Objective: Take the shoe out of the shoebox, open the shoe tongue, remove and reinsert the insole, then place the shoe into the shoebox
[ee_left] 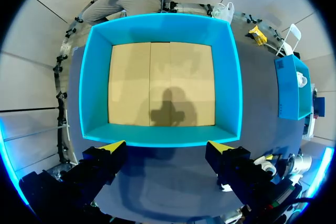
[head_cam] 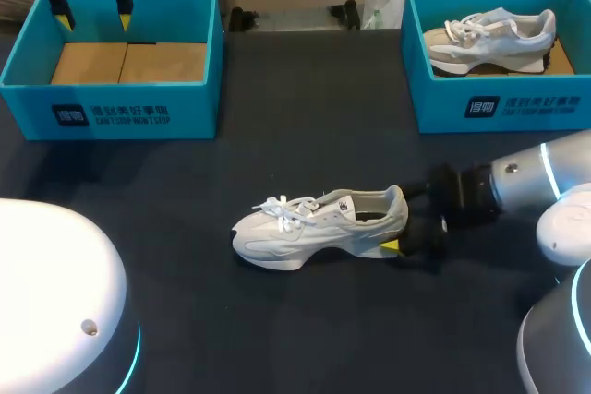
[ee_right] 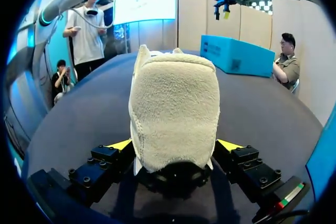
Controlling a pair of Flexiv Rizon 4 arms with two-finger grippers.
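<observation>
A pale grey-white shoe (head_cam: 305, 228) lies on its sole in the middle of the dark table, toe toward the left, laces tied. My right gripper (head_cam: 406, 220) is at its heel, open, one yellow tip showing under the heel. In the right wrist view the fuzzy heel (ee_right: 173, 103) fills the gap between the spread fingers of that gripper (ee_right: 176, 145). An empty teal shoebox (head_cam: 138, 108) with a cardboard floor stands at the back left. My left gripper (head_cam: 93, 17) hangs open above its near edge. In the left wrist view the left gripper (ee_left: 167, 148) looks down over the box wall (ee_left: 163, 27).
A second teal box (head_cam: 499, 103) at the back right holds another shoe (head_cam: 489, 39). A white plastic bag (head_cam: 379, 2) sits at the table's far edge. White arm housings bulge in at the front left (head_cam: 46, 302) and front right (head_cam: 563, 228).
</observation>
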